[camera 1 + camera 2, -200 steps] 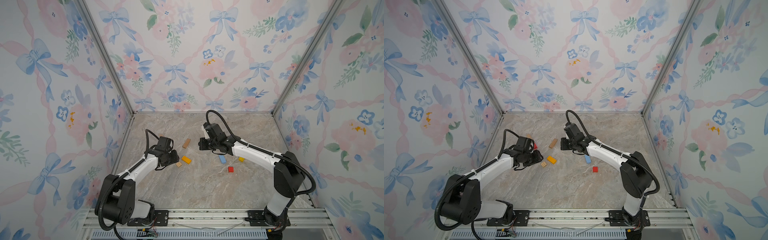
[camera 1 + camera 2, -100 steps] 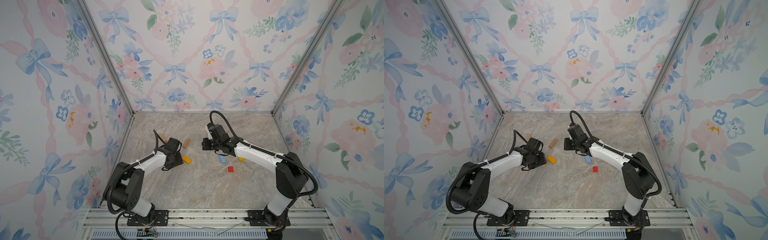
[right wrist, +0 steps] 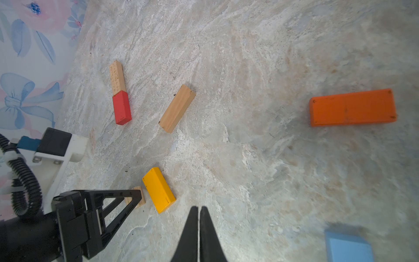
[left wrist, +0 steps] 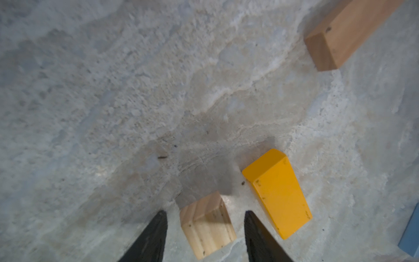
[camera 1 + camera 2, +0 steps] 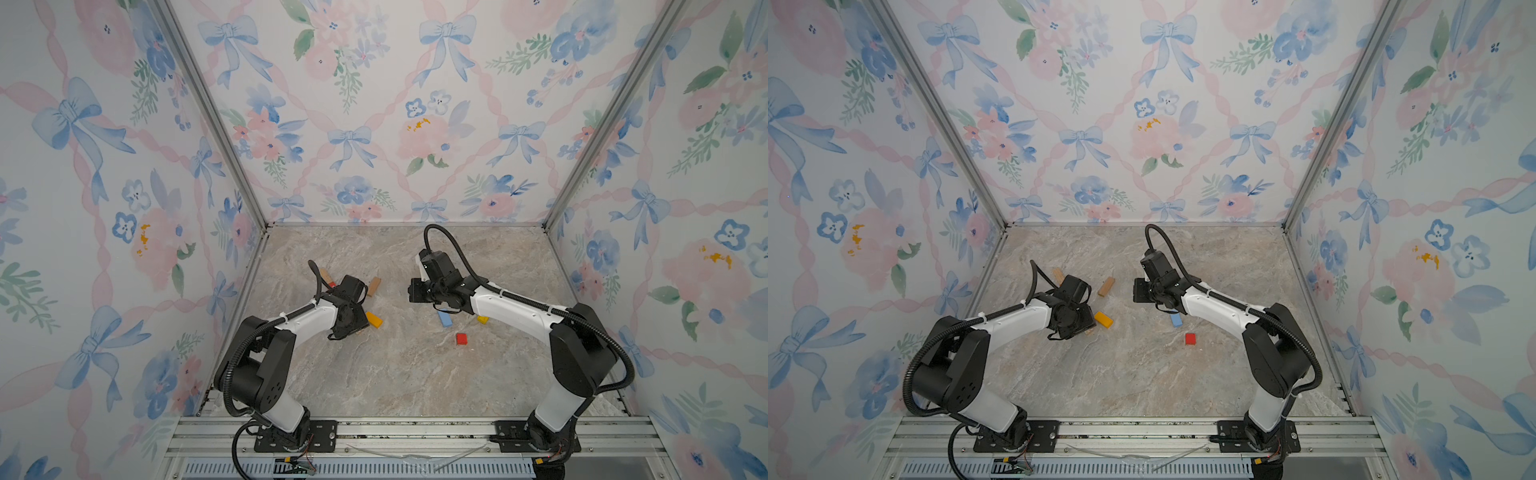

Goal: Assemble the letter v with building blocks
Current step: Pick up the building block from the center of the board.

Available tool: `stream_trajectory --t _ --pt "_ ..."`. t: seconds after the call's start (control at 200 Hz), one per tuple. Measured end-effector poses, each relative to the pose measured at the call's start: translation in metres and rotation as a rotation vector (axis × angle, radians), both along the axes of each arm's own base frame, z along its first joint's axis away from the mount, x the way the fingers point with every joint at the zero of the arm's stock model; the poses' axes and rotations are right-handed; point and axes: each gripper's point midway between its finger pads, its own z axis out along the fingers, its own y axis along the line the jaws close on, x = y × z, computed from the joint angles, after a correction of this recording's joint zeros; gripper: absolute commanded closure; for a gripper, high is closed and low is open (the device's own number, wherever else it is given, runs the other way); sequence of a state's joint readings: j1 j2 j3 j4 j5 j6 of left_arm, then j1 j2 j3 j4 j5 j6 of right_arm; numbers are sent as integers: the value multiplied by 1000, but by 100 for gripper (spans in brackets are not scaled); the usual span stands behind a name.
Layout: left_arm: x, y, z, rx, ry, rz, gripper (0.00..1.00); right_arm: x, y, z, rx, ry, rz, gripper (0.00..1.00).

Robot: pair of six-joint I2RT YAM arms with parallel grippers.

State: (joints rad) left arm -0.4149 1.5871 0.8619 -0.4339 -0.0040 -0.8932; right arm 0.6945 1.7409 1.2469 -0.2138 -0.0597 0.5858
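A marble-look table [image 5: 415, 374] is boxed in by floral walls [image 5: 374, 124], with loose blocks on it and two robot arms reaching in from the near edge. Nearest lies a red cube [image 5: 461, 338], alone. Just beyond it are a blue block [image 5: 444, 318] and a yellow chip [image 5: 482, 319], both near the right arm. The blocks look like solid wood: light, stiff and unlikely to break. Their painted faces are smooth and would probably skid on the slick top, so each is best pinched across its short width, on two flat sides, near the middle. Farther in and to the left, the left gripper [image 4: 205, 212] has its jaws apart, straddling a small wood block [image 4: 207, 223] that sits on the table. A gap shows on each side, so nothing is gripped. A yellow bar [image 4: 277, 192] lies just beside that block, not touching it. Farther again, the right gripper [image 3: 198, 207] hangs over bare table, jaws pressed together and empty. An orange bar [image 3: 352, 107] shows only in the right wrist view, well apart from the rest. Farthest, a wood bar [image 5: 373, 286] lies slanted, and a red bar [image 3: 122, 107] sits end to end with a pale bar [image 3: 117, 77] near the left wall. No V is readable yet.
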Motion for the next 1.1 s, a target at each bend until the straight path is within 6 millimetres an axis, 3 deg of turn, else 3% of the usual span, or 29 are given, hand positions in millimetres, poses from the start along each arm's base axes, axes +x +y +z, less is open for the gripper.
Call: stream_trajectory --t 0.43,0.535,0.865,0.975,1.1 --pt "4 -10 -3 27 7 -5 52 -1 -5 -7 2 17 -4 91" --pt "2 -9 -4 34 8 3 59 -1 -6 -8 3 22 -9 91" --pt "-2 -6 -5 57 20 4 61 1 -4 -6 16 15 -14 91" --pt "-2 -5 -5 62 21 2 54 0 -4 -7 17 17 -13 91" --pt "-4 -4 -5 68 19 3 54 0 -4 -7 18 18 -11 91"
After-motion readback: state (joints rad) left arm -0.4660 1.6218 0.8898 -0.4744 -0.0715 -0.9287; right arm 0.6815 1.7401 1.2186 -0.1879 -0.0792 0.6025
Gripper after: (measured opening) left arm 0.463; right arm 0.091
